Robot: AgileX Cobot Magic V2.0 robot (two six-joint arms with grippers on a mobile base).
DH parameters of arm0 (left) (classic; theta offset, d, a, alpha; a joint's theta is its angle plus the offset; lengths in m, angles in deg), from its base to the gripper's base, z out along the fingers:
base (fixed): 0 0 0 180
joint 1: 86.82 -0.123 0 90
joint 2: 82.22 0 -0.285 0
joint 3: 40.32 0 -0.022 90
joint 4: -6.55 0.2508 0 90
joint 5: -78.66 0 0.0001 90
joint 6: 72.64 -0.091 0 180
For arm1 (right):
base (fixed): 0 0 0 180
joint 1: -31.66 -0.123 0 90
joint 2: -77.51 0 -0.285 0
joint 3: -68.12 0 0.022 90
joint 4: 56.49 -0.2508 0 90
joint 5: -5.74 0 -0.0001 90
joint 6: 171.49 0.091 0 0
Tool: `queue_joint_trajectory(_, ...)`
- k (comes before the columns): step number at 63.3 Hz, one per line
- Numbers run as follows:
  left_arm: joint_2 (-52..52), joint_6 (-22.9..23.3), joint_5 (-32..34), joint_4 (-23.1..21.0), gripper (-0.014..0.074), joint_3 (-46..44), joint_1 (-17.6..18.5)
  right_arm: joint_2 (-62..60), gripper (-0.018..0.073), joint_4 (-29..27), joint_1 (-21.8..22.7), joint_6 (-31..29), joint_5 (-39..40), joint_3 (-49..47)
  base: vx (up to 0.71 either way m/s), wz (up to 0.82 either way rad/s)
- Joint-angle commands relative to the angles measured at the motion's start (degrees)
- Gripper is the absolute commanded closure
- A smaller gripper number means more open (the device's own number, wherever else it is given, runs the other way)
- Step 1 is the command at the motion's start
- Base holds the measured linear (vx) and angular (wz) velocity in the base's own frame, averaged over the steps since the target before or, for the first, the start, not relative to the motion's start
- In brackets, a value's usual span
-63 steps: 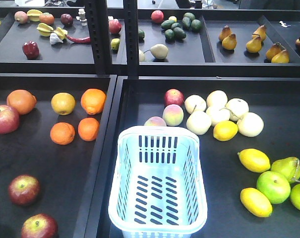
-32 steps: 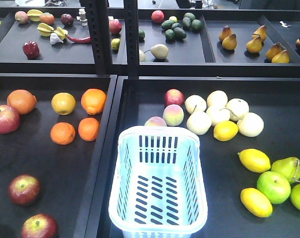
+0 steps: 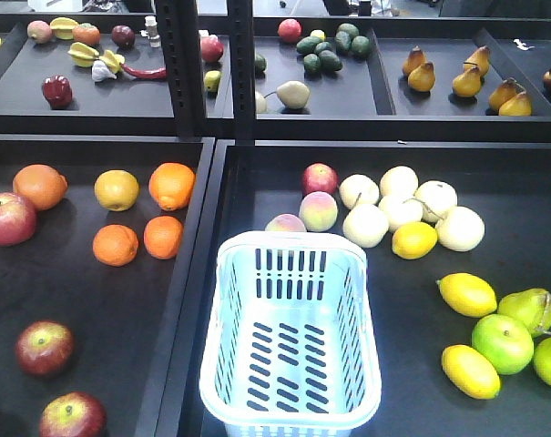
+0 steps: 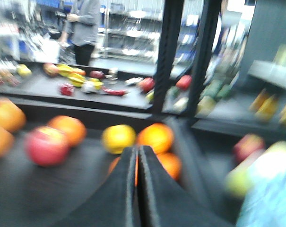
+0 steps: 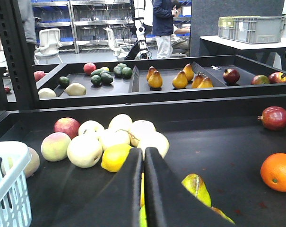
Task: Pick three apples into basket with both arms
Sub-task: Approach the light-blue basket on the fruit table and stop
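Note:
Three dark red apples lie in the left tray in the front view: one at the left edge (image 3: pixel 8 218) and two near the front (image 3: pixel 45 348) (image 3: pixel 71 416). The pale blue basket (image 3: pixel 289 238) stands empty in the right tray, close to the divider. Neither arm shows in the front view. My left gripper (image 4: pixel 137 150) is shut on nothing, over the left tray, with a blurred red apple (image 4: pixel 47 145) ahead to its left. My right gripper (image 5: pixel 143 152) is shut and empty above the right tray, with the basket (image 5: pixel 8 189) at its left.
Oranges (image 3: pixel 171 185) share the left tray. Pale pears (image 3: pixel 401 209), lemons (image 3: pixel 467 294) and green apples (image 3: pixel 503 342) lie right of the basket. A raised divider (image 3: pixel 198 273) separates the trays. Black uprights (image 3: pixel 240 73) stand before a rear shelf of fruit.

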Motion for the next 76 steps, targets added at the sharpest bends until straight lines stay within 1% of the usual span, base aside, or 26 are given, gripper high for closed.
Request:
queue_joint_trajectory(1, -0.8, 8.8, 5.2, -9.3, 0.0603, -1.5, 0.0, -0.7, 0.0564, 0.7, 0.3, -0.4, 4.1, 0.7, 0.0, 0.0)
queue_joint_trajectory(5, -0.8, 12.1, 5.2, -13.8, 0.0603, -1.5, 0.0, -0.7, 0.0564, 0.7, 0.3, -0.4, 4.1, 0.7, 0.0, 0.0)
queue_joint_trajectory(7, -0.8, 13.0, 5.2, -14.9, 0.0603, -1.5, 0.0, -0.7, 0.0564, 0.7, 0.3, -0.4, 4.1, 0.7, 0.0, 0.0)
queue_joint_trajectory(11, -0.8, 13.0, 5.4, -16.2, 0.0603, -1.5, 0.0, -0.7, 0.0564, 0.7, 0.3, -0.4, 4.1, 0.7, 0.0, 0.0)
queue_joint_trajectory(17, -0.8, 13.0, 8.7, -16.7, 0.0603, -1.5, 0.0, -0.7, 0.0564, 0.7, 0.3, -0.4, 4.1, 0.7, 0.0, 0.0)
queue_joint_trajectory(20, -0.8, 13.0, 9.3, -18.3, 0.0603, -1.9, 0.0, -0.7, 0.0564, 0.7, 0.3, -0.4, 4.1, 0.7, 0.0, 0.0)
queue_joint_trajectory(22, -0.8, 13.1, 9.6, -20.1, 0.0603, -2.1, 0.0, -0.7, 0.0564, 0.7, 0.3, -0.4, 4.1, 0.7, 0.0, 0.0)
queue_joint_trajectory(24, -0.8, 14.3, 10.4, -22.3, 0.0603, -2.2, 0.0, -0.7, 0.0564, 0.7, 0.3, -0.4, 4.1, 0.7, 0.0, 0.0)
queue_joint_trajectory(28, -0.8, 19.1, 11.6, -29.5, 0.0603, -2.7, 0.0, -0.7, 0.0564, 0.7, 0.3, -0.4, 4.1, 0.7, 0.0, 0.0)
queue_joint_trajectory(30, -0.8, 22.1, 11.5, -32.7, 0.0603, -3.5, 0.0, -0.7, 0.0564, 0.7, 0.3, -0.4, 4.1, 0.7, 0.0, 0.0)
queue_joint_trajectory(31, -0.8, 22.9, 11.2, -33.5, 0.0603, -4.0, 0.0, -0.7, 0.0564, 0.7, 0.3, -0.4, 4.1, 0.7, 0.0, 0.0)
queue_joint_trajectory(33, -0.8, 23.8, 10.3, -34.3, 0.0603, -5.1, 0.0, -0.7, 0.0564, 0.7, 0.3, -0.4, 4.1, 0.7, 0.0, 0.0)
queue_joint_trajectory(38, -0.8, 23.8, 7.7, -33.8, 0.0603, -9.7, 0.0, -0.7, 0.0564, 0.7, 0.3, -0.4, 4.1, 0.7, 0.0, 0.0)
queue_joint_trajectory(41, -0.7, 22.6, 6.3, -32.1, 0.0603, -13.3, 0.0, -0.7, 0.0564, 0.7, 0.3, -0.4, 4.1, 0.7, 0.0, 0.0)
queue_joint_trajectory(49, 0.9, 16.1, 4.2, -26.6, 0.0603, -23.2, 0.0, -0.7, 0.0564, 0.7, 0.3, -0.4, 4.1, 0.7, 0.0, 0.0)
queue_joint_trajectory(54, 3.4, 13.2, 2.5, -26.2, 0.0603, -28.5, 0.0, -0.7, 0.0564, 0.7, 0.3, -0.4, 4.1, 0.7, 0.0, 0.0)
queue_joint_trajectory(62, 9.6, 7.3, -4.7, -26.4, 0.0603, -35.9, 0.0, -0.7, 0.0564, 0.7, 0.3, -0.4, 4.1, 0.7, 0.0, 0.0)
queue_joint_trajectory(66, 13.1, 3.9, -7.6, -28.5, 0.0603, -39.0, 0.0, -0.7, 0.0564, 0.7, 0.3, -0.4, 4.1, 0.7, 0.0, 0.0)
queue_joint_trajectory(69, 16.0, 1.0, -9.1, -31.3, 0.0603, -41.2, 0.0, -0.7, 0.0564, 0.7, 0.3, -0.4, 4.1, 0.7, 0.0, 0.0)
queue_joint_trajectory(70, 16.8, -0.2, -9.5, -32.9, 0.0603, -41.8, 0.0, -0.7, 0.0564, 0.7, 0.3, -0.4, 4.1, 0.7, 0.0, 0.0)
queue_joint_trajectory(73, 19.8, -5.9, -11.1, -37.2, 0.0603, -43.9, 0.0, -0.7, 0.0564, 0.7, 0.3, -0.4, 4.1, 0.7, 0.0, 0.0)
queue_joint_trajectory(74, 20.7, -8.8, -11.8, -38.6, 0.0603, -44.5, 0.0, -0.7, 0.0564, 0.7, 0.3, -0.4, 4.1, 0.7, 0.0, 0.0)
queue_joint_trajectory(76, 23.0, -13.0, -13.4, -41.6, 0.0603, -45.7, 0.0, -0.7, 0.0564, 0.7, 0.3, -0.4, 4.1, 0.7, 0.0, 0.0)
